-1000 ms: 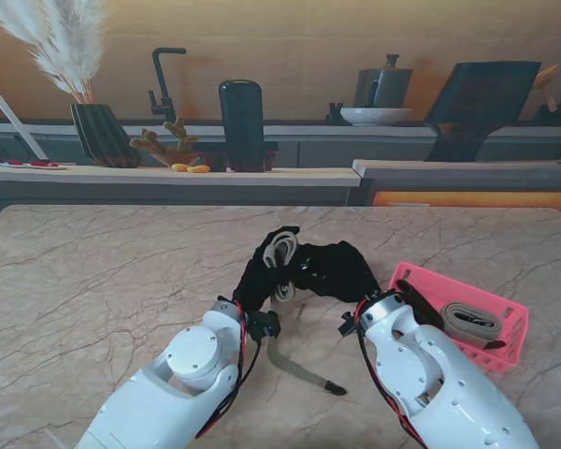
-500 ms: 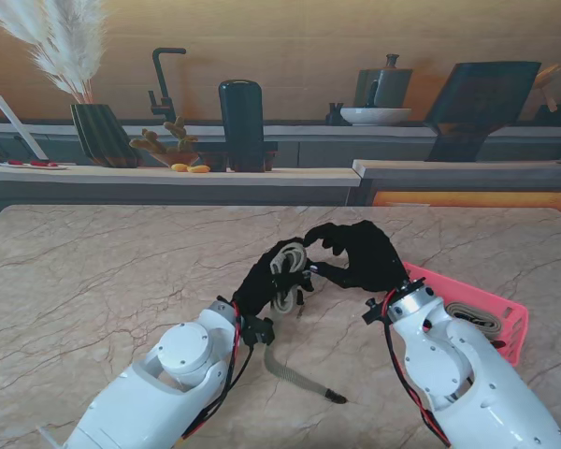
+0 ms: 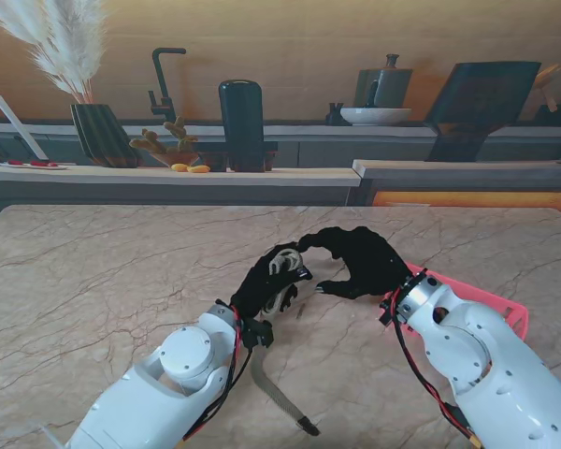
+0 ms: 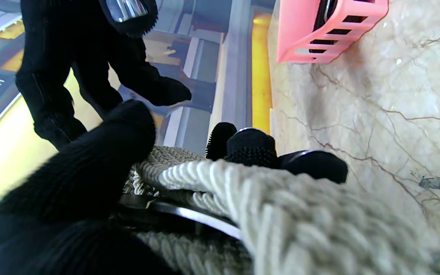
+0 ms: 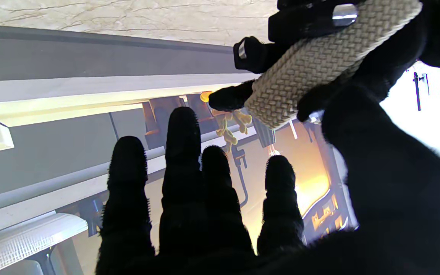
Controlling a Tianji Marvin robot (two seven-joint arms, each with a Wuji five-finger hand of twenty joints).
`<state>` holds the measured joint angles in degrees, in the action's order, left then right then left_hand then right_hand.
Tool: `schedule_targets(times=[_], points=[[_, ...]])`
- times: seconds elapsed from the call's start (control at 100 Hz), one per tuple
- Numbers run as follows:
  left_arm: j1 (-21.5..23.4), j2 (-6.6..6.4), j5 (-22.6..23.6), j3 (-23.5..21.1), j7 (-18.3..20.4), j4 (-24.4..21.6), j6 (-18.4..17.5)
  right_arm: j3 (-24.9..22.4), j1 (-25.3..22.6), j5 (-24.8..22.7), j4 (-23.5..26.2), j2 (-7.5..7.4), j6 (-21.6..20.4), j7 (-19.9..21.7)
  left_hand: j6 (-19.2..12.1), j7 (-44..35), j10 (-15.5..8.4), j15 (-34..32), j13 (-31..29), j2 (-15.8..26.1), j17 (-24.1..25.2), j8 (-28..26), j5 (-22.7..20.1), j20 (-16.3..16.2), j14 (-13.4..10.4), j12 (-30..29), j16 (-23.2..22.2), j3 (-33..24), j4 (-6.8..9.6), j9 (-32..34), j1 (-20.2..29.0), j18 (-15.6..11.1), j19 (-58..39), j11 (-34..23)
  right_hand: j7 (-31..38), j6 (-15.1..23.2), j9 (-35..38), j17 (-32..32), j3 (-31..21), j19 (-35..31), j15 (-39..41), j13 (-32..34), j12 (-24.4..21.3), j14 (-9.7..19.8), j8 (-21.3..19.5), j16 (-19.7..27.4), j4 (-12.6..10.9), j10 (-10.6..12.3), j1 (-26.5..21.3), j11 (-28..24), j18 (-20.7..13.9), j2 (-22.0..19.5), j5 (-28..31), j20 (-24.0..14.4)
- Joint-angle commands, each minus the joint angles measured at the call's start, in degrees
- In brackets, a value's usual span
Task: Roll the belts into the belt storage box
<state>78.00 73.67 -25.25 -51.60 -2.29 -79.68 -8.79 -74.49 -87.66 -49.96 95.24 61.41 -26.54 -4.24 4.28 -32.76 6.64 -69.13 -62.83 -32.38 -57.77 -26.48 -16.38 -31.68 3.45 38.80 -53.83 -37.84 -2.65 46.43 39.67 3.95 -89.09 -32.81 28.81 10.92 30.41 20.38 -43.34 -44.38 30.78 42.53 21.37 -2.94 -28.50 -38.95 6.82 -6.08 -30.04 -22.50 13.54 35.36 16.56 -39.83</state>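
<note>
Left hand (image 3: 262,281) is clenched around a half-wound coil of the woven beige belt (image 3: 282,267), held up well above the marble bench (image 3: 93,271), with the loose tail (image 3: 276,393) trailing back toward me across the stone. Right hand (image 3: 355,260) is released, fingers spread, hovering just beside the coil but not touching it as far as I can tell. The pink belt storage box (image 4: 319,30) sits off to the right, mostly hidden behind the right arm in the stand view.

My take on doing this step well: keep the left thumb pinned on the coil so it doesn't spring loose, and let the right hand feed the next wrap flat, not twisted. The tail looks like it has a fair bit left, so keep light tension on it. Only go for the box once the end is tucked.
</note>
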Motion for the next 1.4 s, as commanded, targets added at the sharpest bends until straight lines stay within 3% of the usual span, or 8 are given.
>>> schedule_targets(times=[0.0,0.26,0.37,0.47,0.66,0.86,1.26,1.39], points=[[-0.1,0.26,-1.0,0.1,1.3,0.1,-0.7,0.7,0.8,0.7,-0.7,0.16,-0.1,-0.1,-2.6,2.1,-1.9,-3.6,-2.4,-3.0,-4.7,0.7,-1.0,-0.6,0.0,-1.4,-0.5,-1.5,-2.65,-1.4,-5.7,-9.7,-23.4,-1.6,-1.1,-1.1,-2.5,-0.1,1.7,1.4,-1.1,-0.8,-0.3,0.9,-0.2,0.2,-1.4,-0.6,3.0,1.0,-1.7,1.0,-2.4,-1.5],[-0.9,0.49,-2.6,1.0,3.0,1.6,-2.2,3.7,4.8,4.5,-4.1,0.18,-0.4,2.6,-1.7,6.3,-0.8,-3.5,-2.1,-5.2,-4.6,3.5,0.0,1.3,2.1,-2.4,1.1,-1.6,-5.59,-1.6,-16.3,-8.2,-24.1,0.0,-1.7,-1.3,-5.3,1.3,5.8,1.4,-3.8,0.5,-0.7,-0.6,-0.6,2.5,-1.4,-1.2,2.5,0.6,-2.2,0.4,-4.6,-2.4],[-1.1,0.59,-3.1,1.3,3.3,1.9,-2.7,5.1,6.5,6.0,-5.5,0.11,-0.3,4.0,-1.2,7.5,-0.6,0.3,0.1,-5.0,-2.8,4.4,0.2,3.9,4.7,-2.8,3.0,-2.3,-6.48,-1.7,-18.7,-2.3,-20.0,0.5,-1.5,0.5,-6.1,1.6,6.9,1.4,-5.4,0.8,-1.0,-1.4,-0.8,3.7,-1.4,-1.4,2.1,0.9,-2.1,0.7,-5.8,-2.5],[-1.3,0.40,-3.6,1.4,4.6,2.0,-2.8,6.2,7.9,7.0,-6.6,-0.12,-0.6,6.0,-0.6,8.9,-0.4,2.7,1.1,-5.5,-0.8,5.4,0.6,4.8,5.9,-3.3,4.5,-3.0,-6.91,-1.7,-19.8,0.6,-17.6,1.3,-1.2,2.6,-6.7,1.5,8.3,1.6,-6.7,0.7,-1.3,-1.9,-0.9,4.6,-1.5,-1.3,1.9,1.5,-2.0,1.0,-7.4,-2.4],[-1.7,-0.20,-5.1,1.3,8.3,2.5,-2.9,7.8,10.3,8.8,-8.3,-0.65,-2.7,9.4,-0.5,11.0,-0.3,2.5,0.6,-6.3,-1.7,7.1,2.3,5.2,5.5,-3.9,5.0,-3.4,-7.28,-2.2,-21.1,-0.1,-17.4,2.1,-0.2,6.8,-7.6,1.6,9.7,1.9,-8.0,0.3,-1.6,-1.5,-1.1,5.2,-1.7,-1.0,1.0,2.3,-2.3,1.5,-11.5,-2.4],[-1.5,-0.21,-7.4,1.1,10.0,2.3,-2.3,9.4,12.2,9.1,-10.6,-0.80,-6.5,9.6,-0.9,11.7,0.2,2.6,0.3,-6.3,-2.2,8.2,3.3,5.6,5.4,-4.3,5.5,-3.5,-7.42,-2.4,-21.3,-0.3,-17.2,2.6,6.3,14.2,-5.5,3.6,6.3,1.3,-7.3,2.3,-1.3,0.1,-3.0,4.6,-1.5,0.3,-1.4,0.9,-3.2,2.1,-9.0,-2.3],[-1.7,-0.38,-9.6,0.8,12.8,2.6,-1.0,10.8,13.1,14.2,-12.6,-0.31,-9.3,9.5,-0.9,12.3,0.4,4.4,1.2,-6.6,-1.4,10.1,4.1,6.5,6.5,-5.1,6.5,-4.1,-7.94,-3.4,-23.2,1.2,-15.7,3.7,6.2,14.2,-6.2,3.9,-1.0,0.7,-6.1,4.2,-1.7,1.3,-1.4,3.9,-0.7,1.7,-1.5,0.1,-3.5,3.4,-10.7,-2.4],[-1.5,-0.37,-10.8,0.5,13.6,2.5,-0.5,11.4,13.6,15.0,-12.8,-0.54,-9.7,10.9,-1.2,12.6,0.7,5.6,2.1,-6.7,-0.3,10.7,4.3,7.0,7.5,-5.5,7.0,-4.6,-8.28,-3.8,-23.9,3.1,-14.1,4.4,9.1,15.0,-5.6,4.2,-2.8,0.5,-6.1,4.7,-1.8,1.2,-2.1,3.9,-0.8,1.4,-1.0,-0.1,-2.8,2.8,-3.1,-2.5]])
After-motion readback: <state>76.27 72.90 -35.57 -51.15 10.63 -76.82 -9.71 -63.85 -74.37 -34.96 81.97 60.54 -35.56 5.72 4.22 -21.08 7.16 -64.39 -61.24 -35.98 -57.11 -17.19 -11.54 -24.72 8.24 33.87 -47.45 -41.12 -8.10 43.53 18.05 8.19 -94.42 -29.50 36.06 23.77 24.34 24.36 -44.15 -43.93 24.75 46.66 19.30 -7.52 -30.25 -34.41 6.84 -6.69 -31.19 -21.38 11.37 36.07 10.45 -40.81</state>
